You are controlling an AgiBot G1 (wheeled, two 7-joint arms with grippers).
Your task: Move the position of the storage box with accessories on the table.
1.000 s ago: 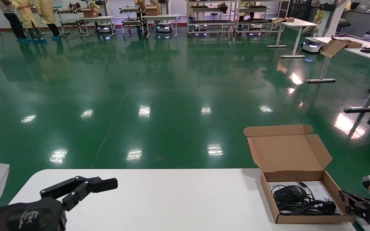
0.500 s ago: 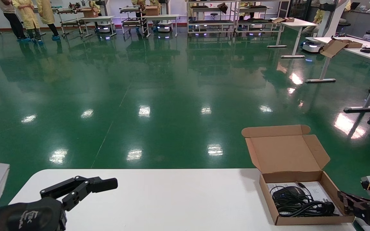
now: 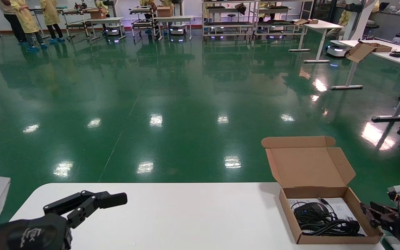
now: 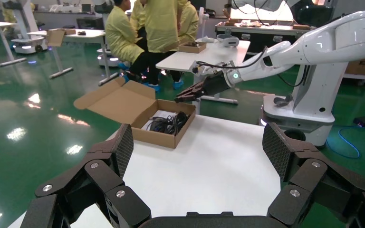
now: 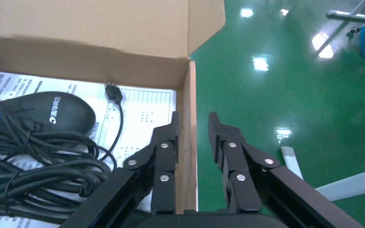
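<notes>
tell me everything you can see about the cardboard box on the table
The storage box is shallow brown corrugated cardboard, lid open and leaning back, ear flaps spread. It sits at the table's right end, holding a black mouse, coiled cable and printed sheet. The right gripper's fingers straddle its right wall, not fully closed.
</notes>
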